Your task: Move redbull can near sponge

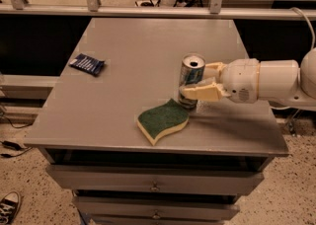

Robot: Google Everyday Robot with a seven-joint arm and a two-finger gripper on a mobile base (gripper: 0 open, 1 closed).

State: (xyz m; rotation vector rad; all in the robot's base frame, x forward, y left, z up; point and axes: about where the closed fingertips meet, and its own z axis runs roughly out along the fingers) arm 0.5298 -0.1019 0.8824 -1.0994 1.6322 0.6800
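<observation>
Had redbull can (191, 78) at mid-height between opening fingers (202, 92) of gripper (193, 85), reaching in from the right over desk (148, 46). Can upright, base at desk level, just beside upper tip of sponge (163, 120); touching or not, couldn't tell. Judged placement essentially done; only finishing letting go and backing off left. Noted blue packet (87, 63) well apart, far left.

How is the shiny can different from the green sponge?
The redbull can stands upright and tall; the sponge lies flat and low. The can is silver-blue metal; the sponge is dark green over yellow, with wavy edges. The gripper, at the can's right, is letting go of the can; the sponge lies free. Both are close together on the grey table.
</observation>
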